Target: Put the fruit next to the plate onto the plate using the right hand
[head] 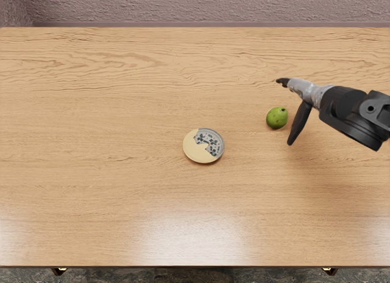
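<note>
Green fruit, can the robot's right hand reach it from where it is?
Probably yes. The right hand is open just beside the green fruit, with nothing between them. The plate lies on the fruit's far side, out of the way.

- A big wooden table (122, 82); its top is light brown with wavy lines in the wood; a shiny patch shows near the front edge
- A small round plate (203, 145) lies flat near the middle; it is cream, with a grey patterned part
- A round green fruit (276, 117) sits on the wood to the right of the plate, a bit farther back; they do not touch
</note>
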Available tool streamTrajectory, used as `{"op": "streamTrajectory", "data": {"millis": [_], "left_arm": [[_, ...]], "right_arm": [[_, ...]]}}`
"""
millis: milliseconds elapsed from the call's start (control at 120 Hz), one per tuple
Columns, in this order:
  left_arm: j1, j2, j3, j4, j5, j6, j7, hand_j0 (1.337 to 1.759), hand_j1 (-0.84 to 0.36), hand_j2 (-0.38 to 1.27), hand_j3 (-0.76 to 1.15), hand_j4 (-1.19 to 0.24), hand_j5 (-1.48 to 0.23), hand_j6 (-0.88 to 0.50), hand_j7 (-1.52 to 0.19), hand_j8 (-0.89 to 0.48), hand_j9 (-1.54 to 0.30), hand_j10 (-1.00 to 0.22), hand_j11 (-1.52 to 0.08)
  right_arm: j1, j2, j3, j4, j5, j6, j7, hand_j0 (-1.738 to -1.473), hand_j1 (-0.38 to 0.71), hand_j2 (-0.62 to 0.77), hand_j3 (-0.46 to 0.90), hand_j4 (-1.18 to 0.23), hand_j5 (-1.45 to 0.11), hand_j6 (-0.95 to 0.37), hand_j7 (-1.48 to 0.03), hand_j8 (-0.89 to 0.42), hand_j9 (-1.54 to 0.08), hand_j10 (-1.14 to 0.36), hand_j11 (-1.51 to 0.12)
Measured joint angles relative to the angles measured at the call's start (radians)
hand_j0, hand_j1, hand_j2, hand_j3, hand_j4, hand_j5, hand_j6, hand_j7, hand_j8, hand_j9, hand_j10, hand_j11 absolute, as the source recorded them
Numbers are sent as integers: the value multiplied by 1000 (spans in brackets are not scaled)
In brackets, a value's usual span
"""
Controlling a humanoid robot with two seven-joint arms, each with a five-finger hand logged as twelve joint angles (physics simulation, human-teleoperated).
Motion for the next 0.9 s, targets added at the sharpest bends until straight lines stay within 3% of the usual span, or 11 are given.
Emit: {"op": "streamTrajectory", "data": {"millis": [250,900], "left_arm": [[2,0,0,0,-1,0,0,1658,332,3,0,-14,-18,-14,-18,-14,-18,-14,-18],[0,0,0,-1,-1,0,0,1658,332,3,0,-14,-18,-14,-18,-14,-18,-14,-18]], "right_arm": [[-70,68,19,-18,-98,-120,0,-1658,-172,-28,0,-152,-194,-154,-194,-153,-194,-152,-194],[-148,108,19,-100,-190,-204,0,-1658,-49,-47,0,-255,-328,-256,-327,-256,-328,-254,-328]]}}
